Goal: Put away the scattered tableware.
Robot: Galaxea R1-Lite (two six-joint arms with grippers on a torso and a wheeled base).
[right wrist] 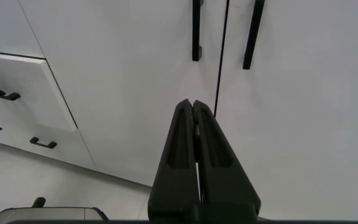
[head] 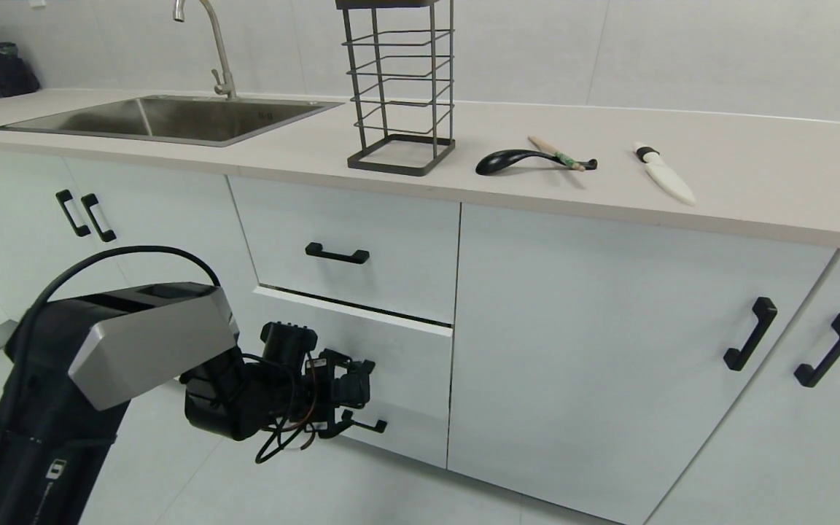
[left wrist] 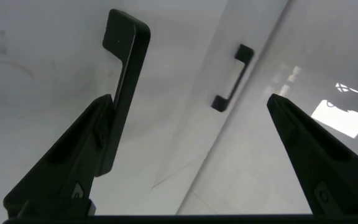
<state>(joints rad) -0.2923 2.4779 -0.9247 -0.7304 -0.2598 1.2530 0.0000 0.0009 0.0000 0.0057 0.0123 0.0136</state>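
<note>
**Left end effector (head: pixel 359 410) spread at lower drawer handle (head: pixel 366 424)**

Handle sits below the wire rack (head: pixel 399 87). Right end effector (right wrist: pixel 192 106) is pressed together, facing cabinet doors. Black ladle (head: pixel 506 160), wooden utensil (head: pixel 555 153) and white knife (head: pixel 665 175) lie on the bench (head: pixel 770 153), right of the rack.

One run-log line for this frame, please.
left gripper: open, at lower drawer handle | right gripper: shut, facing cabinet door | lower drawer: slightly ajar | black spoon, white knife: on counter
</note>
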